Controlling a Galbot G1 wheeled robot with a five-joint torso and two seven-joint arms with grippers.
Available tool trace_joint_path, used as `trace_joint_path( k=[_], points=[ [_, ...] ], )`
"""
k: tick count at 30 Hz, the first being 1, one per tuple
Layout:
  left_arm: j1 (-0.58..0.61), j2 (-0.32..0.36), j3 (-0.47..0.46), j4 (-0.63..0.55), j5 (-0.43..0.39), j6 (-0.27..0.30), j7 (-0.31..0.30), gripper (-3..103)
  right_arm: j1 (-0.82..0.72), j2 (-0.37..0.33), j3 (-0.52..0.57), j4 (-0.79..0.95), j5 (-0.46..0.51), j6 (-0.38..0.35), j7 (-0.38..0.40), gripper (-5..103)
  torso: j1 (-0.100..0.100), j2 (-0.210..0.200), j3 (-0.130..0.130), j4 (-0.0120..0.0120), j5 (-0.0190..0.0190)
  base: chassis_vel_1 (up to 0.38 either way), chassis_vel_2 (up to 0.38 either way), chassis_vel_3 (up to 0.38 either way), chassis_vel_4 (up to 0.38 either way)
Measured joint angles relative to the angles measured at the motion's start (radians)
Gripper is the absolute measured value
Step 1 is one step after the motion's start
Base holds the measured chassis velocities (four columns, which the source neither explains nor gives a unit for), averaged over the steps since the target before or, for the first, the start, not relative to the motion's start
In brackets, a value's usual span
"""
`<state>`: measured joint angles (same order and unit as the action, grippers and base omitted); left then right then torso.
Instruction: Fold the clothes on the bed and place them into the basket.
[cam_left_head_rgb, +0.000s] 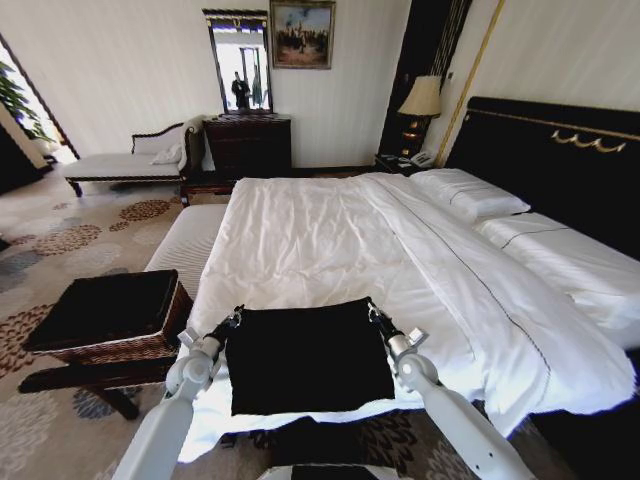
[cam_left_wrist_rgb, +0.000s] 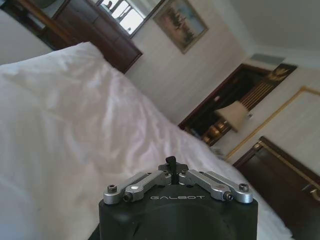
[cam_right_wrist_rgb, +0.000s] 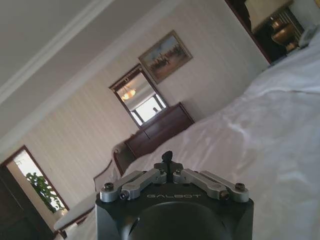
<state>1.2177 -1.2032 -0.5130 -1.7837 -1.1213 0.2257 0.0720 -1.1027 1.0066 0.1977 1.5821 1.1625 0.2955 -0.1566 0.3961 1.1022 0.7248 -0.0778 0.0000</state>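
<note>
Dark dresser (cam_left_head_rgb: 248, 143) under mirror (cam_left_head_rgb: 239, 62) (painting (cam_left_head_rgb: 301, 34) beside), patterned carpet (cam_left_head_rgb: 70, 250).

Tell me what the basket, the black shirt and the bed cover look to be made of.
Basket: brown woven wicker by its plaited sides, with a dark, matte lining, probably cloth.
Shirt: soft matte black fabric, hanging from the two grippers.
Bed cover: white cloth, likely cotton, creased and faintly sheened.

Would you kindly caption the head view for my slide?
Left gripper and right gripper at the far corners of the black T-shirt held up above the bed, basket alongside.
</note>
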Motion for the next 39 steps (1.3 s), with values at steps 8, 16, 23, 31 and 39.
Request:
trace_joint_path(
  k=[8,16,23,31,39],
  points=[
    [0.026,0.028,-0.054,-0.235,-0.135,-0.009,-0.005,1,-0.080,-0.029,0.110,0.213,0.041,0.057,-0.037,1,0.000,0.000,0.000,-0.0003,0.0001,0.000,0.000,0.000,0.000],
    [0.116,0.067,-0.142,-0.370,-0.179,-0.007,-0.015,1,-0.166,-0.044,0.204,0.379,0.022,0.083,-0.055,1,0.000,0.000,0.000,-0.0001,0.0000,0.000,0.000,0.000,0.000],
    [0.190,0.078,-0.215,-0.477,-0.206,-0.008,-0.014,1,-0.246,-0.041,0.258,0.484,-0.007,0.090,-0.069,1,0.000,0.000,0.000,0.0000,-0.0001,0.000,0.000,0.000,0.000],
    [0.275,0.072,-0.231,-0.560,-0.178,-0.012,-0.016,1,-0.337,-0.023,0.315,0.556,-0.060,0.101,-0.070,1,0.000,0.000,0.000,-0.0001,0.0000,0.000,0.000,0.000,0.000],
    [0.403,0.057,-0.285,-0.720,-0.162,0.004,-0.093,1,-0.490,-0.007,0.386,0.747,-0.147,0.080,0.096,1,0.000,0.000,0.000,-0.0002,0.0003,0.000,0.000,0.000,0.000]
  ],
)
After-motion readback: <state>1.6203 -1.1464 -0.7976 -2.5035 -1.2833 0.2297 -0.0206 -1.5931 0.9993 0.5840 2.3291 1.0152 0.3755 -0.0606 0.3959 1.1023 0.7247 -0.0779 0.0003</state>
